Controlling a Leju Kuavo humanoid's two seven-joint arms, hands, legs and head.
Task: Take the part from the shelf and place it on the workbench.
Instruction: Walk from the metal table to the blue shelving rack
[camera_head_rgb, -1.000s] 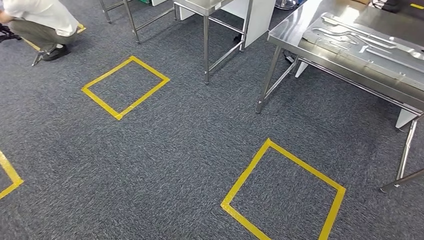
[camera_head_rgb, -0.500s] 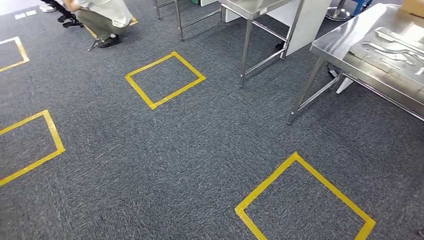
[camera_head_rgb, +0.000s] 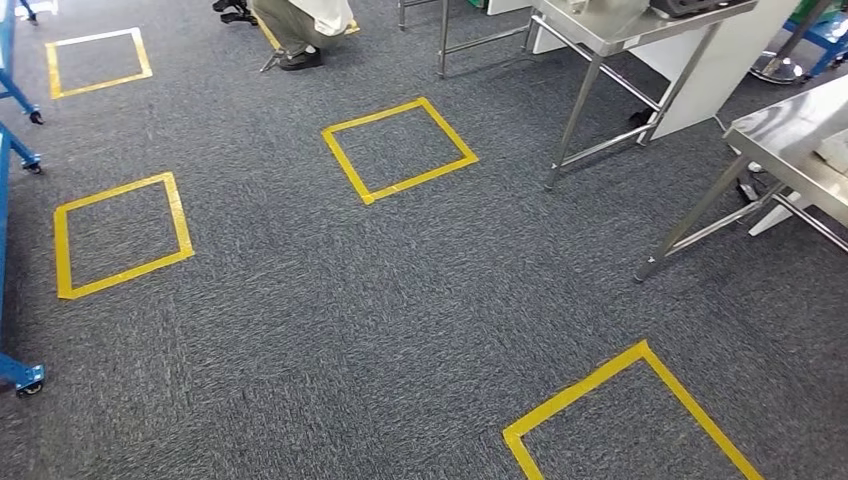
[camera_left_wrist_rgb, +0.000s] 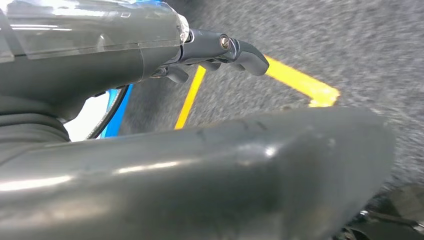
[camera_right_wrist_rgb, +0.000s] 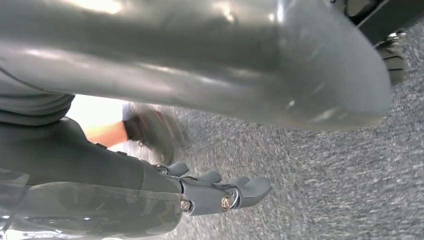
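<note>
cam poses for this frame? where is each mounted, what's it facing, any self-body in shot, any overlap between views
Head view: high on the body, looking forward and down at grey carpet, yellow tape squares, steel tables and a crouching person.
Left wrist view: behind the left robot hand, facing the floor; thumb and ribbed cover loom large.
Right wrist view: behind the right robot hand, facing the floor; thumb looms large.
Shared: carpet in all three; yellow tape in the head and left wrist views.
</note>
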